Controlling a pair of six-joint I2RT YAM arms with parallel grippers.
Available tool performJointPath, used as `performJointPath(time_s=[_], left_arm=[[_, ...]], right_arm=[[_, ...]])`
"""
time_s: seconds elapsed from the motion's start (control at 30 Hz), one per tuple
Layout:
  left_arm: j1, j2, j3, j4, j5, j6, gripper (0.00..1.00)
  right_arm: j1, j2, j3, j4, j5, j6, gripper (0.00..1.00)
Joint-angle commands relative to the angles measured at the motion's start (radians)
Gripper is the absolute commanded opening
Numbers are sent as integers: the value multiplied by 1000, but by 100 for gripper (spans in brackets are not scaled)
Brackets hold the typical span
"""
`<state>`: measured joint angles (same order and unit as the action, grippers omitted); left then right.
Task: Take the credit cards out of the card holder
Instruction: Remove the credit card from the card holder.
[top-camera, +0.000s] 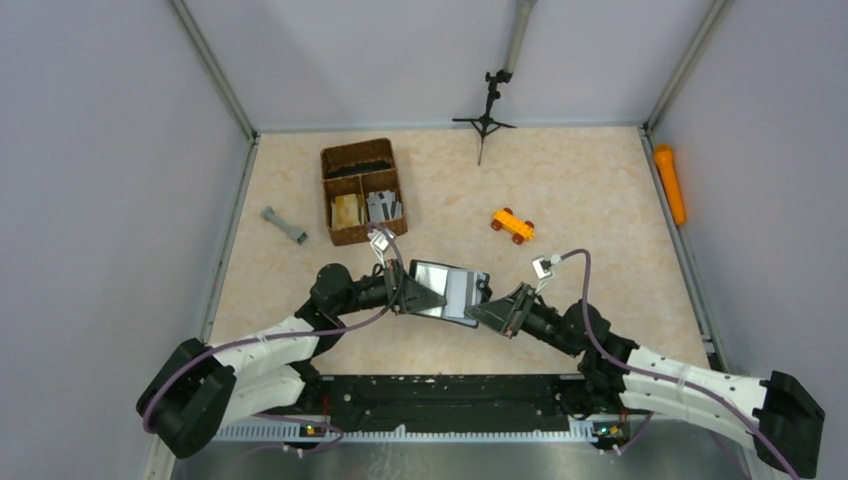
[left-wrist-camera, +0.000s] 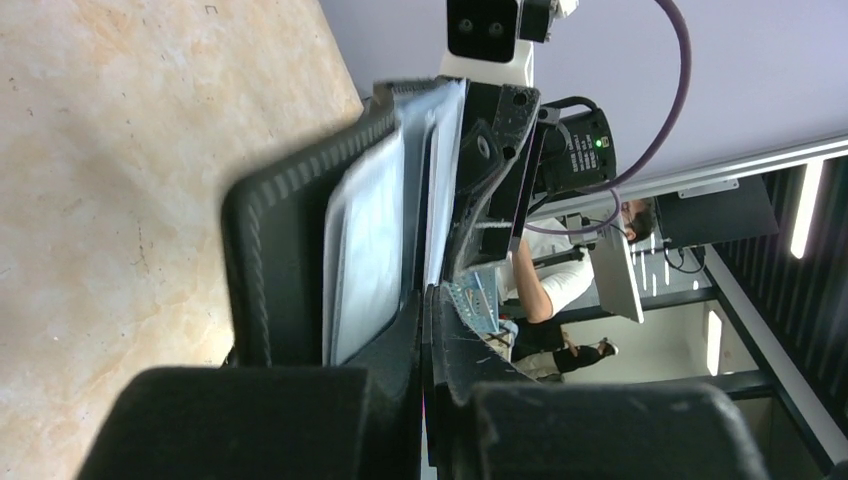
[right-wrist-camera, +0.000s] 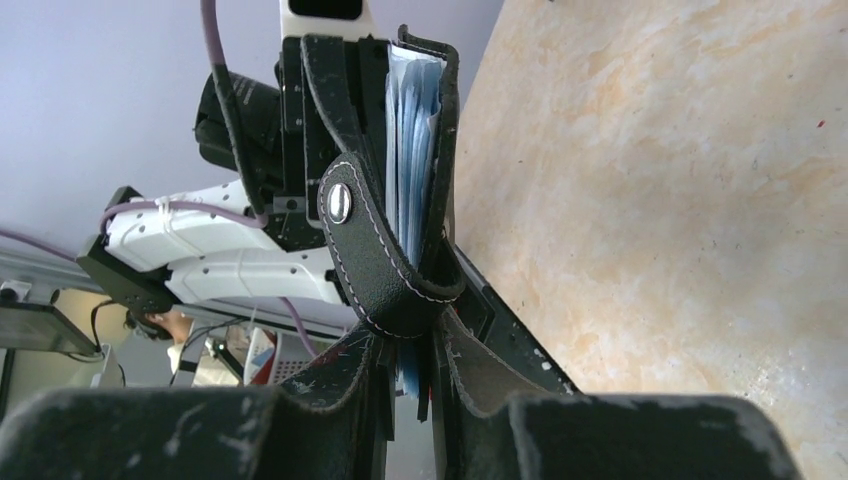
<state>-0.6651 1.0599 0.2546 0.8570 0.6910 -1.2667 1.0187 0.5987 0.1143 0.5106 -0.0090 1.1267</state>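
The black card holder (top-camera: 450, 290) is held off the table between my two grippers, folded partly open, with its shiny grey-blue inside facing up. My left gripper (top-camera: 417, 298) is shut over its open inside, near the middle; in the left wrist view (left-wrist-camera: 425, 335) the jaws are at the holder's pale sleeves. My right gripper (top-camera: 493, 308) is shut on its right edge. In the right wrist view (right-wrist-camera: 420, 375) the holder's snap strap (right-wrist-camera: 375, 250) hangs over the jaws and the grey-blue sleeves (right-wrist-camera: 410, 120) stand edge-on. I cannot make out single cards in the sleeves.
A brown wicker divided basket (top-camera: 355, 150) at the back left holds flat tan and grey pieces. A grey dumbbell-shaped piece (top-camera: 284, 225) lies left of it. An orange toy car (top-camera: 512, 225) sits right of centre. An orange cylinder (top-camera: 670, 183) lies by the right wall, and a small tripod (top-camera: 486, 115) stands at the back.
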Motion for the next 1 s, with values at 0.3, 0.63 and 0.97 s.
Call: performJointPath(time_s=[0.3,0.63,0.97], left_arm=[[-19,-54,53,-95,50,70,32],[-19,-76,108,-354,-27,197,53],[-21,-107,180,-593,-117,326,59]], right_arm=[[0,36,54,80,24,-5,0],[1,84,69,135,-20,-10,0],[0,141,90,164,-50,-18,0]])
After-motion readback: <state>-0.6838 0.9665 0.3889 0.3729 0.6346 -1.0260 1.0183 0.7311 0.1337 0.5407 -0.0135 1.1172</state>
